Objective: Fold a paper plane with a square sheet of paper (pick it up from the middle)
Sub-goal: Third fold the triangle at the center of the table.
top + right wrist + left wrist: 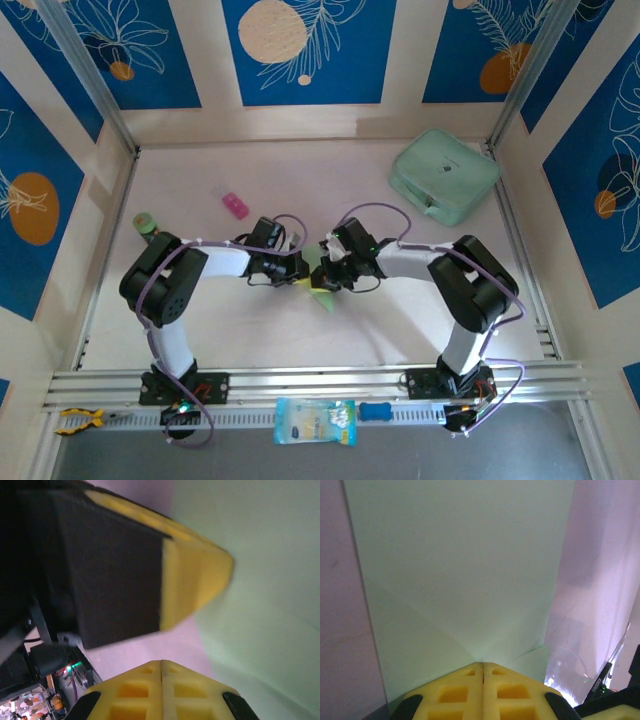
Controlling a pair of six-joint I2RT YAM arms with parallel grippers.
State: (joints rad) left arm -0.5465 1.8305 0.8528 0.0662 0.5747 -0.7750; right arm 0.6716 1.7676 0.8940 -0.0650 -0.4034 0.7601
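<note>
Across the top view, the pale table (300, 170) is carrying the left arm (165, 285) and the right arm (470, 280), both bending inward and meeting near its centre. At about 2 o'clock from that centre, a mint-green case (445, 175) is lying near the back corner, well apart from the arms. At the centre itself, the sheet of paper (460, 555) is sitting between the two grippers, pale green and showing diagonal creases. The left gripper (483, 666) is showing yellow fingers pressed together, tips against the paper; whether any paper is caught between them I cannot tell. The right gripper (161, 662) is showing fingers pressed together too, tip over bare table just beside the paper's edge. A small pink thing (235, 205) is lying at about 10 o'clock.
</note>
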